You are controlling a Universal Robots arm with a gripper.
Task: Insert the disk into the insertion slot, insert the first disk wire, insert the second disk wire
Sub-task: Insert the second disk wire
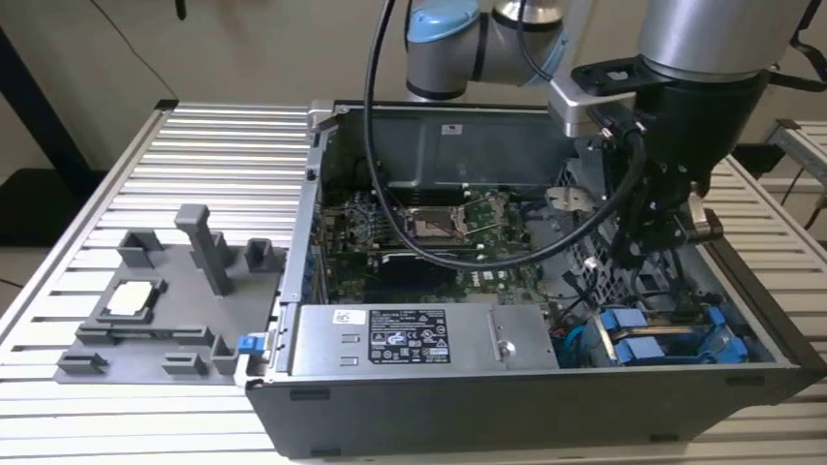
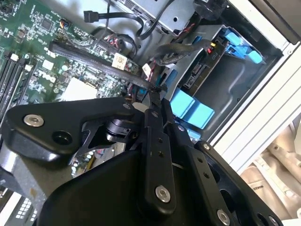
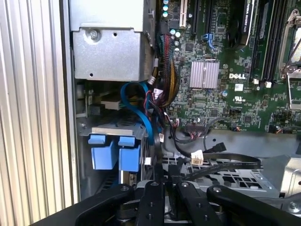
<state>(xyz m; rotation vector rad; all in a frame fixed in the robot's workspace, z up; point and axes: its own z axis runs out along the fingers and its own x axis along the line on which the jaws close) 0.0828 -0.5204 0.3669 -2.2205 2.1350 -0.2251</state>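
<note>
Pinching the end of a flat black wire [image 2: 94,61], the gripper [image 2: 155,92] has its two black fingers [image 2: 157,155] drawn in narrow, almost together, with the wire trailing away from their tips across the floor of the computer case [image 1: 517,407]. In the first wrist view the same wire [image 3: 235,162] carries a small white tag just beside the fingertips [image 3: 151,188].

Just beyond the tips lies the disk [image 3: 115,153]. Its bright blue carrier tabs face outward, and it is already seated in the insertion slot [image 2: 240,84], the grey metal bay in the case corner at the exterior view's lower right. A loose bundle of blue, red and black cables [image 3: 157,99] hangs between the bay and the green motherboard [image 3: 221,84].

Next to the bay stands the grey power-supply box [image 1: 387,339]. The case rests on a ribbed aluminium table [image 1: 194,145], with a grey fixture tray [image 1: 155,310] right beside it on the exterior view's left.
</note>
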